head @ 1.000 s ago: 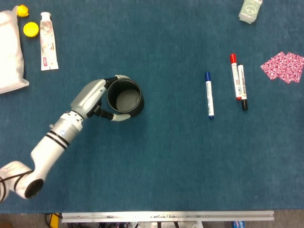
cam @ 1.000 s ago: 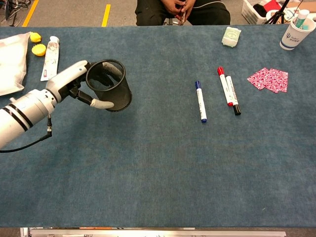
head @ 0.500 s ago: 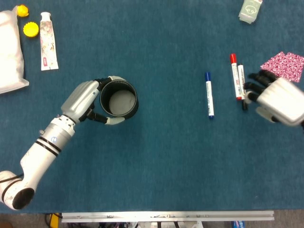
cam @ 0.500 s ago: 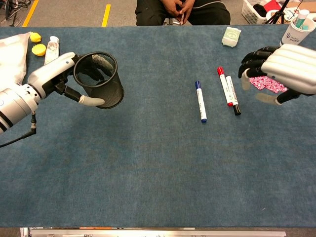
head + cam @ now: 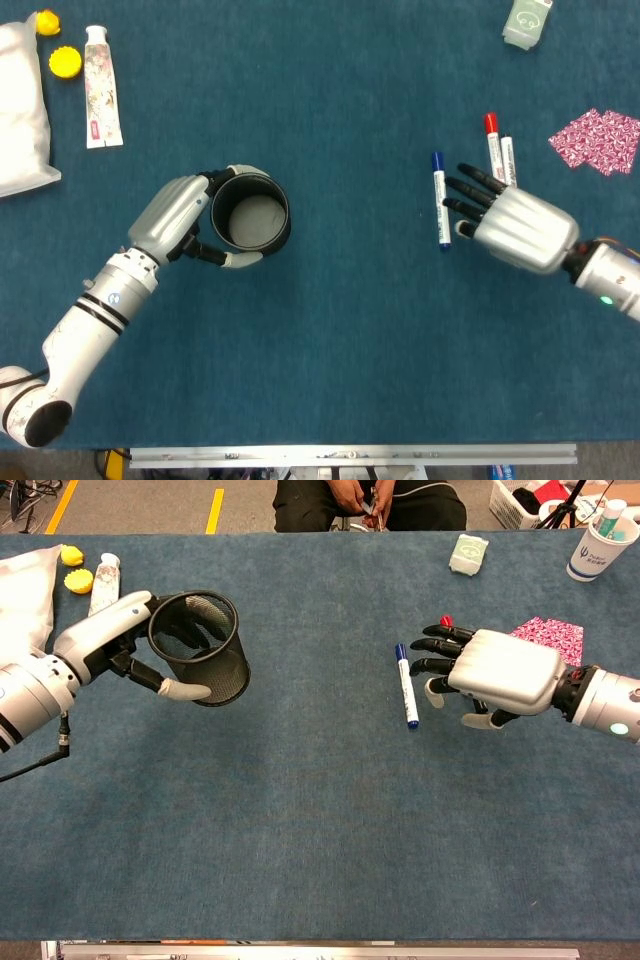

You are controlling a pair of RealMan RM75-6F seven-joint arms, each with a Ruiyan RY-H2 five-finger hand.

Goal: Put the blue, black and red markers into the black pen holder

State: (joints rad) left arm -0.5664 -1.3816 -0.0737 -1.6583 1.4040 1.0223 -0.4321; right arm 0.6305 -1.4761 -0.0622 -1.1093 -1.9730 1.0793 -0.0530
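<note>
My left hand [image 5: 180, 215] [image 5: 120, 645] grips the black mesh pen holder [image 5: 250, 210] [image 5: 200, 650] at the table's left, upright and empty. The blue marker [image 5: 439, 200] [image 5: 405, 685] lies right of centre. The red marker [image 5: 492, 140] and the black marker [image 5: 508, 155] lie side by side just right of it, their lower ends hidden under my right hand. My right hand [image 5: 510, 220] [image 5: 490, 670] hovers over them, palm down, fingers spread and pointing left toward the blue marker, holding nothing.
A white bag [image 5: 20, 110], two yellow caps [image 5: 64, 62] and a tube [image 5: 100, 85] lie at the back left. A pink patterned cloth [image 5: 598, 140] sits at the right, a pale packet [image 5: 527, 22] at the back, a paper cup [image 5: 598, 545] far right.
My right hand has come in from the right edge and moved left over the red and black markers. The left hand has barely shifted with the holder.
</note>
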